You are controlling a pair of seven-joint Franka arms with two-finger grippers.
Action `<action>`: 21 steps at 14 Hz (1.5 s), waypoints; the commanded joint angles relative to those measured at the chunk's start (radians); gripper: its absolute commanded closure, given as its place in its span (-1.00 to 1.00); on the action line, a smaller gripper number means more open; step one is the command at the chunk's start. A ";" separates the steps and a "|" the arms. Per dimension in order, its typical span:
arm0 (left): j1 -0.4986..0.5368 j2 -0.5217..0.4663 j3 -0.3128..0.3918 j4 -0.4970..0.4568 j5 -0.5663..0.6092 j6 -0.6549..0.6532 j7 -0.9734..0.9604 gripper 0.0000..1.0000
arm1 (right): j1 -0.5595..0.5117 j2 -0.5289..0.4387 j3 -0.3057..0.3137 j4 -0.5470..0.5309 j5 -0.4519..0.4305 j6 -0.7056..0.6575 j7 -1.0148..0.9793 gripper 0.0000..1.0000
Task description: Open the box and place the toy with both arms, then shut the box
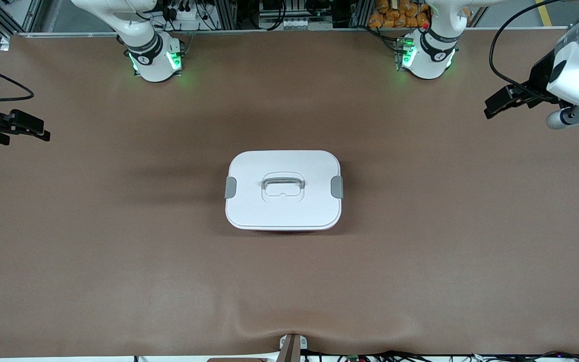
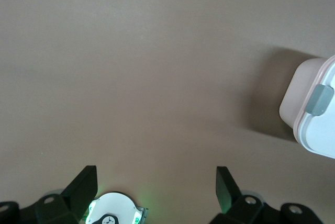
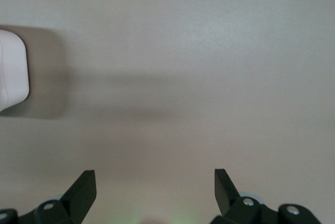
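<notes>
The box point(image 1: 283, 206) stands shut in the middle of the table, its white lid on, with a recessed handle point(image 1: 283, 183) and a grey clip point(image 1: 230, 187) at each end. A thin pink edge of the tub shows under the lid. The toy is out of view. My left gripper point(image 1: 493, 105) hangs open and empty over the table toward the left arm's end, well away from the box. My right gripper point(image 1: 38, 131) hangs open and empty over the right arm's end. The left wrist view point(image 2: 157, 182) shows the box's corner point(image 2: 314, 114). The right wrist view point(image 3: 155, 182) shows another corner point(image 3: 11, 69).
A brown mat point(image 1: 118, 251) covers the table, with a ripple at its front edge by a small clamp point(image 1: 292, 347). The arm bases point(image 1: 156, 58) point(image 1: 427, 55) stand along the edge farthest from the front camera.
</notes>
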State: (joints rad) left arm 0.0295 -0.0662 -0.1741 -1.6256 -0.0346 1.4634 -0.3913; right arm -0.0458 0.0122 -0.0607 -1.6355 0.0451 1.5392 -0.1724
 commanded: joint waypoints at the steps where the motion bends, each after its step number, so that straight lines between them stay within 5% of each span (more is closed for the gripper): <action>1: 0.030 -0.024 -0.010 -0.045 -0.001 0.034 0.046 -1.00 | -0.019 0.012 0.015 0.019 -0.007 -0.005 -0.004 -1.00; 13: 0.049 0.051 -0.001 0.089 0.016 0.029 0.125 -1.00 | -0.020 0.012 0.015 0.019 -0.007 -0.007 -0.004 -1.00; 21: 0.053 -0.066 -0.012 -0.070 0.039 0.101 0.184 -1.00 | -0.020 0.012 0.015 0.019 -0.007 -0.007 -0.004 -1.00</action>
State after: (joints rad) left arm 0.0800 -0.0756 -0.1747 -1.6416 -0.0273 1.5312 -0.2339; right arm -0.0458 0.0132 -0.0606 -1.6355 0.0451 1.5391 -0.1724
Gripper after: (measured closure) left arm 0.000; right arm 0.000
